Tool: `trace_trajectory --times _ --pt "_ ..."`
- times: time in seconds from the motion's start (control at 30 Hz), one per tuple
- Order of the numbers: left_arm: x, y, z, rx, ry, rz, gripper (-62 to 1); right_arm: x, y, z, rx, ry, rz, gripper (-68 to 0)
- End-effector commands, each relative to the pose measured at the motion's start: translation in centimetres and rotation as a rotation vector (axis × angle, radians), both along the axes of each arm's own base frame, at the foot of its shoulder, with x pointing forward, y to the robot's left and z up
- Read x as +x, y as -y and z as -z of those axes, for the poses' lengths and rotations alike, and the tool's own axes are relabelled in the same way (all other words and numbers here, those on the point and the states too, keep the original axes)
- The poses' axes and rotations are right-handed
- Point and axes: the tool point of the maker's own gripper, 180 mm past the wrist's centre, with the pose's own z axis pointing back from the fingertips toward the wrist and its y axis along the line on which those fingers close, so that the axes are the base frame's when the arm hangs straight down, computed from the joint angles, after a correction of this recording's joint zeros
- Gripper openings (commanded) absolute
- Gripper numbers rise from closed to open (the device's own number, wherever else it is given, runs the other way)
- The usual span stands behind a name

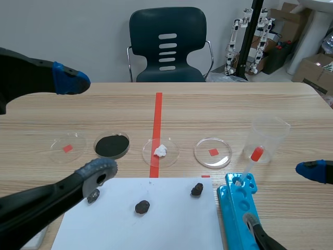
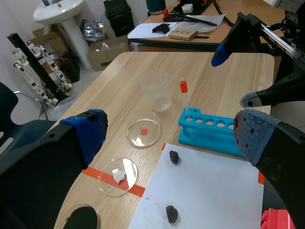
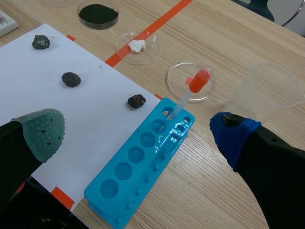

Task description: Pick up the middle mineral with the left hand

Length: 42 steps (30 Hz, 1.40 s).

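Dark middle mineral [image 1: 142,207], white paper [image 1: 171,224], sky-blue rack [image 3: 143,164], orange-bulbed dropper [image 3: 187,95], black powder [image 1: 112,145].

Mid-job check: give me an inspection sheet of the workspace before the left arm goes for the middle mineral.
Surface: wooden table, with white paper lying flat on it.
Job's things: middle mineral, one of three on the paper, lies free and untouched.
Clutter: four petri dishes, cup, blue rack holding a dropper.
Grippers: left gripper open, holding nothing; right gripper open, by the rack.
Cables: nothing seen.
Surroundings: chair across the table, boxes on the floor.
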Motion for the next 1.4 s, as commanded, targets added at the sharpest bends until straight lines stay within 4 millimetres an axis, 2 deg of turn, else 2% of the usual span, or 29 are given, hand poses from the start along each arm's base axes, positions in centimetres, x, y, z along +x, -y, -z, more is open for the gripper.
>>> trace_trajectory --times 0.0,0.6,0.7,1.0,1.17,1.27,1.37 --pt "-0.1 0.2 -0.5 -0.034 -0.002 0.0 -5.4 0.4 0.0 -0.6 0.013 0.024 0.004 -2.9" --pt "-0.1 0.2 -0.5 -0.034 -0.003 -0.001 -5.4 0.4 0.0 -0.6 0.013 0.024 0.004 -2.9" --pt "0.2 0.0 0.1 -0.012 -0.025 -0.025 -5.4 0.4 0.0 -0.6 0.013 0.024 0.004 -2.9" --pt "2.0 -0.9 4.9 0.168 -0.176 -0.195 -5.4 0.4 0.0 -0.6 0.013 0.024 0.004 -2.9" --pt "2.6 -0.6 7.6 0.241 -0.266 -0.237 -5.4 0.4 0.0 -0.6 0.013 0.024 0.004 -2.9" --pt "2.9 -0.3 9.6 0.275 -0.334 -0.265 -5.4 0.4 0.0 -0.6 0.013 0.024 0.004 -2.9" --pt "3.4 -0.5 12.6 0.326 -0.428 -0.314 -5.4 0.4 0.0 -0.6 0.013 0.024 0.004 -2.9"
